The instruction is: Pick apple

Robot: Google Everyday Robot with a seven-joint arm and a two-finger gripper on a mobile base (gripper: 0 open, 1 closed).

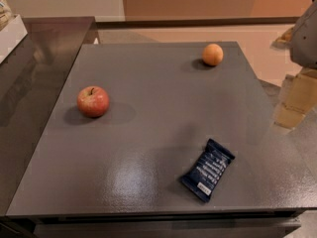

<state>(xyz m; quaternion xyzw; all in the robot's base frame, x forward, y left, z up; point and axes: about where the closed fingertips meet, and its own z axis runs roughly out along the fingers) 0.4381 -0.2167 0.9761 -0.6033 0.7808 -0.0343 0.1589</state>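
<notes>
The apple [92, 101] is round and red with yellowish patches and a short dark stem. It stands upright on the left side of the grey table [148, 148]. My gripper [296, 97] shows as a pale, yellowish shape at the right edge of the view, below the grey-white arm [306, 33]. It hangs beside the table's right side, far from the apple, and nothing shows in it.
A smaller plain orange fruit [213, 54] lies at the table's back right. A dark blue snack bar wrapper [207, 170] lies at the front right. A dark counter [34, 68] adjoins the table on the left, with a white object [10, 33] on it.
</notes>
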